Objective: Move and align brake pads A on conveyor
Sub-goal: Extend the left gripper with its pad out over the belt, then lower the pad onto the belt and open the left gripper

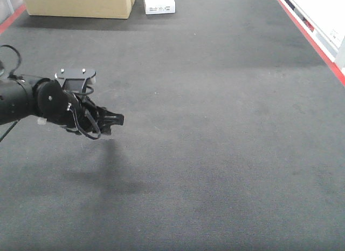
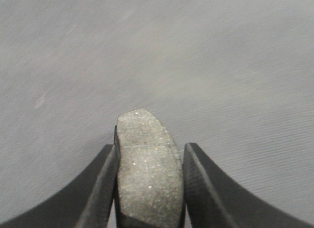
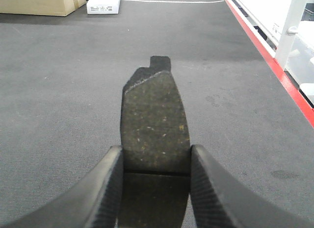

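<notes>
My left fingers (image 2: 100, 189) clamp 1 brake pad (image 2: 147, 164) above the belt (image 1: 215, 127); my right fingers (image 3: 105, 189) clamp a 2nd pad (image 3: 154, 125). I should lower both gently, flat, side by side, ends level, before letting go.

The left brake pad (image 2: 147, 169) runs out under the lower picture edge between the left jaws, hiding its near end, and the conveyor (image 2: 221, 66) beyond the jaws is smeared. The right brake pad (image 3: 154, 120) is likewise cut off at the rear between the right jaws. From the front, the left arm (image 1: 21, 102) is cropped behind its jaws, what they grip cannot be told, and the cardboard box (image 1: 81, 4) far ahead is cropped
</notes>
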Motion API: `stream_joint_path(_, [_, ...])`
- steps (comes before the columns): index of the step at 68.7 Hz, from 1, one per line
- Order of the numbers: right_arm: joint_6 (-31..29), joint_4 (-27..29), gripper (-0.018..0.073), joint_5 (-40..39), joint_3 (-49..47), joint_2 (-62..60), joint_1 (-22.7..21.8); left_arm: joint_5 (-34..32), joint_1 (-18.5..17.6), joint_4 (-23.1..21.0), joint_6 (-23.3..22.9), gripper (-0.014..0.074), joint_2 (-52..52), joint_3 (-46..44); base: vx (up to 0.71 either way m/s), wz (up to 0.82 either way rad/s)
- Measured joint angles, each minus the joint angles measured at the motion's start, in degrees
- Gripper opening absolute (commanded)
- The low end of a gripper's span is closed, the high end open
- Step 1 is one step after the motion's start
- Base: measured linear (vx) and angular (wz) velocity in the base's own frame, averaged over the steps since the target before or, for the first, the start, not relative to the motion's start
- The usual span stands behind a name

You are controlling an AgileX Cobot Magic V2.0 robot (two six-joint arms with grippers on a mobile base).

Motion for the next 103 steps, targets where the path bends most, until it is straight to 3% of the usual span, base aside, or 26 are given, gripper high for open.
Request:
stream_joint_path(23, [0.0, 0.0, -0.0005, 0.0, 0.0, 0.0, 0.0, 13.0, 0.0, -2.7, -1.3, 0.0119, 5.0, -0.4, 0.00, 0.00])
stream_joint_path(35, [0.0, 0.0, -0.0005, 0.0, 0.0, 0.0, 0.0, 14.7, 0.0, -3.0, -0.9, 0.0156, 5.4, -0.4, 0.00, 0.00])
stream_joint_path(56, [0.0, 0.0, -0.0005, 0.0, 0.0, 0.0, 0.0, 14.4, 0.0, -3.1, -0.2, 0.0410, 5.4, -0.4, 0.00, 0.00])
stream_joint_path(65, [0.0, 0.0, -0.0005, 0.0, 0.0, 0.0, 0.0, 12.5, 0.0, -3.1, 1.3, 0.0463, 5.1, -0.4, 0.00, 0.00])
stream_joint_path(83, [0.0, 0.0, -0.0005, 0.0, 0.0, 0.0, 0.0, 3.3, 0.0, -3.1, 5.6, 0.0403, -5.7, 7.5, 0.00, 0.00])
stream_joint_path(103, [0.0, 0.0, -0.0005, 0.0, 0.0, 0.0, 0.0, -4.4, 0.0, -3.1, 11.3, 0.0215, -28.8, 25.9, 0.00, 0.00])
